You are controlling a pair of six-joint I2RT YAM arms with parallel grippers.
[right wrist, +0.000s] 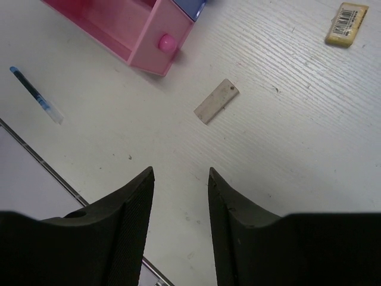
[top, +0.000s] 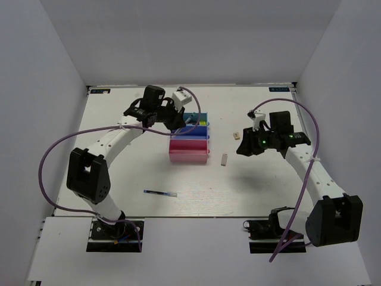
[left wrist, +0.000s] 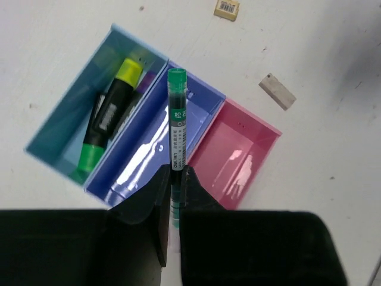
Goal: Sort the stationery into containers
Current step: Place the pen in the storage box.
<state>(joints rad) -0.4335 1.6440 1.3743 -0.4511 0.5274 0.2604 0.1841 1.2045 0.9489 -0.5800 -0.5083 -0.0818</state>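
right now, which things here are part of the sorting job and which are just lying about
Job: three joined bins, highlighters in the teal one, green-capped pen in left gripper, blue pen, yellow eraser, pale eraser.
Lying about: purple cables, corner stickers.

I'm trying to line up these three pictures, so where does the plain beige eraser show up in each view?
Top external: plain eraser lies centre-right, just right of the pink bin.
Left wrist: plain eraser upper right, above the pink bin, apart from it.
Right wrist: plain eraser near centre, right of the pink bin.
Shared landmark: the pink bin.
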